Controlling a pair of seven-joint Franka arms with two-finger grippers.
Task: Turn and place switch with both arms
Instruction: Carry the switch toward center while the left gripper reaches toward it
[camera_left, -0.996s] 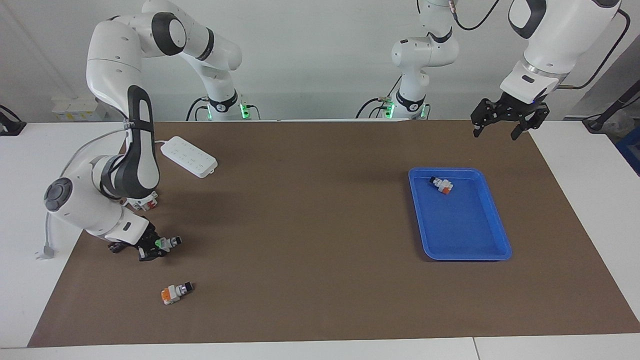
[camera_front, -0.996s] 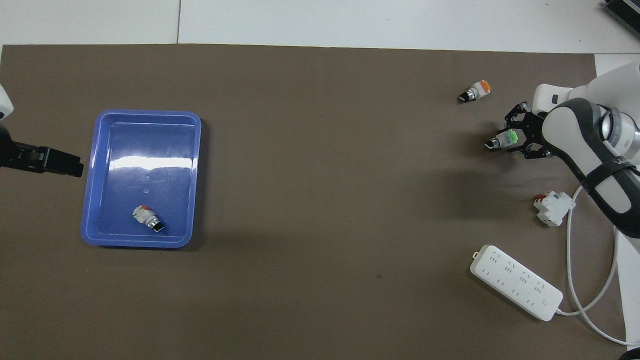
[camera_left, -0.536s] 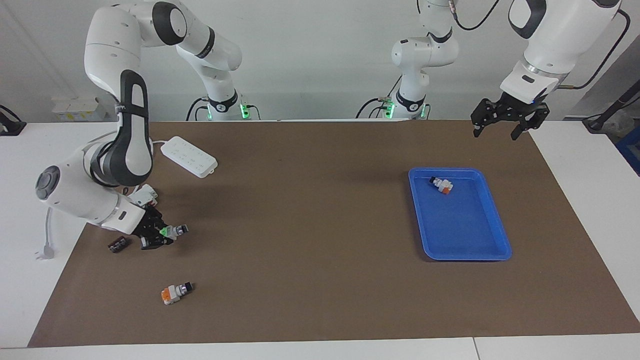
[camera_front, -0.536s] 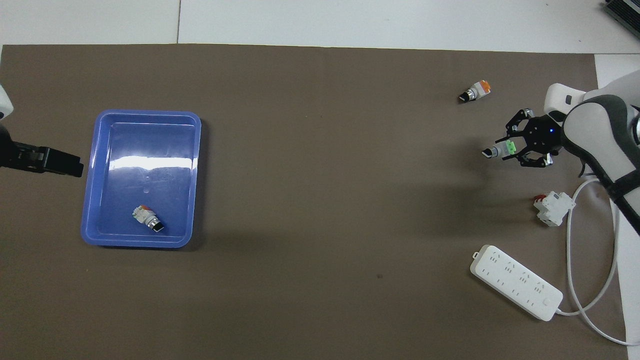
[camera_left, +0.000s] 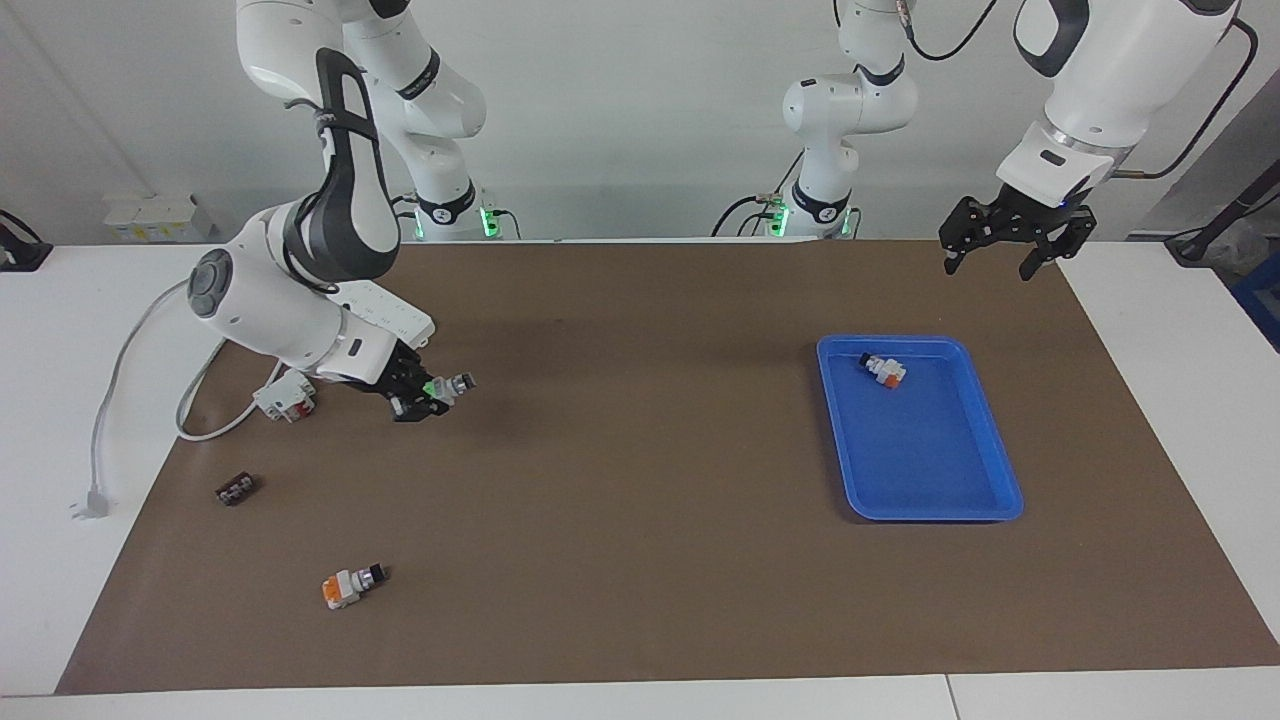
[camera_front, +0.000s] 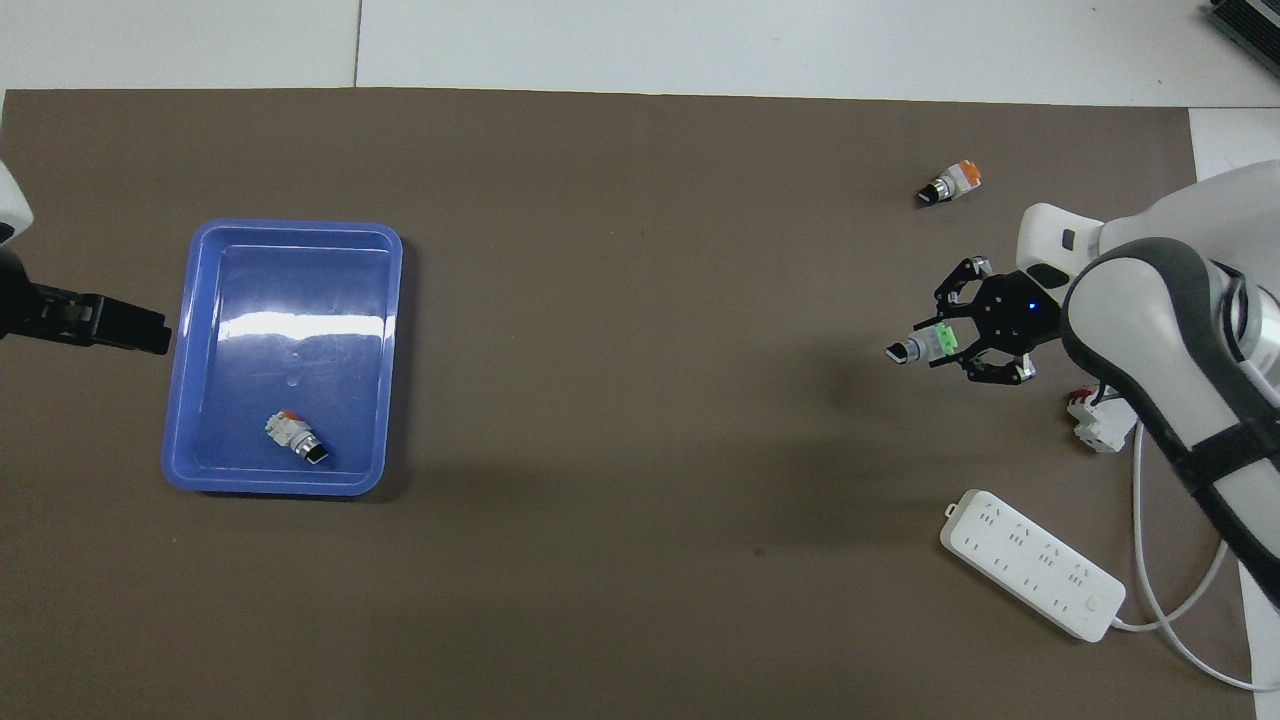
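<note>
Right gripper (camera_left: 432, 392) clamps the switch (camera_left: 447, 385) above bare mat, well apart from the blue tray (camera_left: 985, 430); left gripper (camera_left: 1005, 248), fingers apart, waits over the mat's edge near it.

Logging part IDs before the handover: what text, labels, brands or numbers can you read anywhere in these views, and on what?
No text is readable in either view.
White power strip: only socket holes, no readable brand.
Small white switch with the green end block, held in the right gripper: no readable marking.
White-and-red block: any print is too small.
Blue plastic tray: plain.

The brown mat (camera_left: 640, 500) carries a blue tray (camera_left: 1000, 470), power strip (camera_front: 1030, 565) and orange-ended switch (camera_left: 350, 585).
</note>
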